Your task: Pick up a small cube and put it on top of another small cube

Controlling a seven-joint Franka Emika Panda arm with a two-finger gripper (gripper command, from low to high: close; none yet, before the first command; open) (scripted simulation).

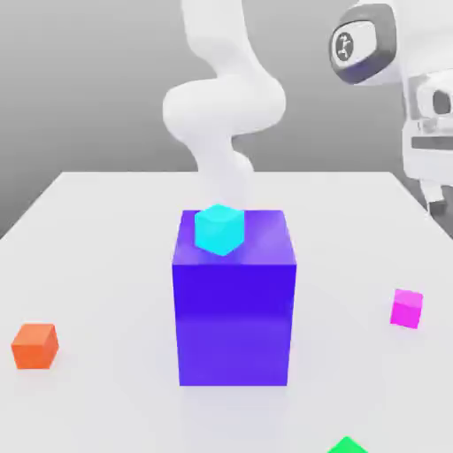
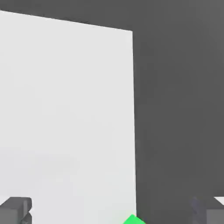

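We see a pretend computer world, not a real room: a flat white bench point(image 1: 106, 230), plain grey all around, and smooth bright toy-like blocks like the big blue-purple block point(image 1: 234, 310).

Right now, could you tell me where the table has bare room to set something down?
Bare patches: between the orange cube and the blue block, between the block and the pink cube, and behind the block. The block's top is crowded by the cyan cube.
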